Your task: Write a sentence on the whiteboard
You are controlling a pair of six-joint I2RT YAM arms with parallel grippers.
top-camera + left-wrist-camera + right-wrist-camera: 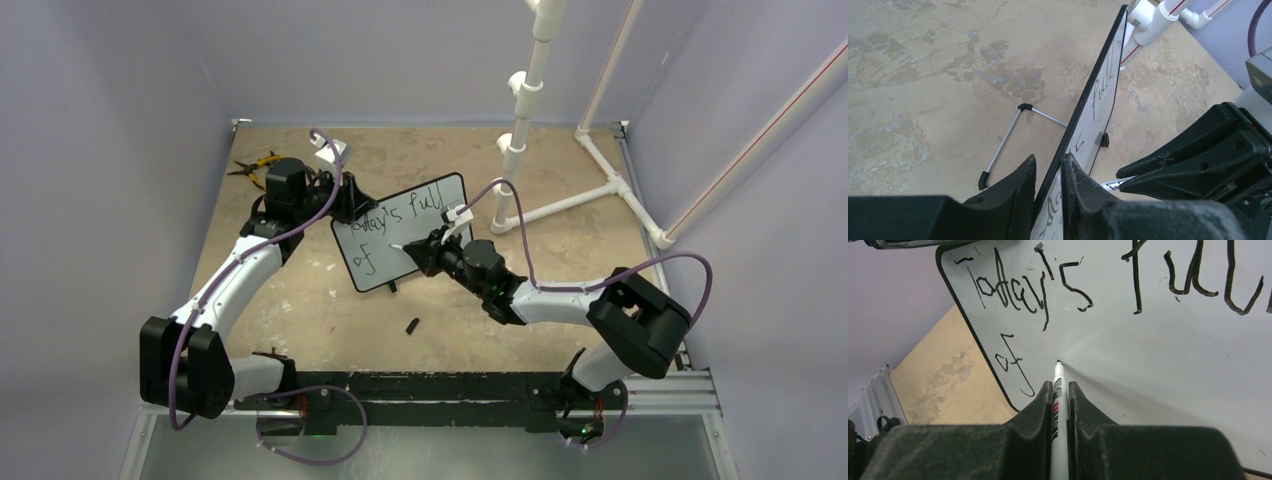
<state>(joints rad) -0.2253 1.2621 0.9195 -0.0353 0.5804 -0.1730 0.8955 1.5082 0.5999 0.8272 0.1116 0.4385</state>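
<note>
The whiteboard (428, 228) stands tilted in mid-table, white with a thin black frame. My left gripper (345, 205) is shut on its upper left edge; in the left wrist view the frame (1083, 100) runs between the fingers (1018, 187). The sentence (1048, 285) reads "Today's full" with "of" beneath. My right gripper (1060, 390) is shut on a white marker (1058, 405), whose black tip touches the board just right of "of". From above, the right gripper (425, 245) sits at the board's middle.
A black marker cap (412, 325) lies on the table in front of the board. Yellow-handled pliers (255, 165) lie at the back left. A white pipe frame (590, 170) stands at the back right. The board's wire stand (1003, 142) rests behind it.
</note>
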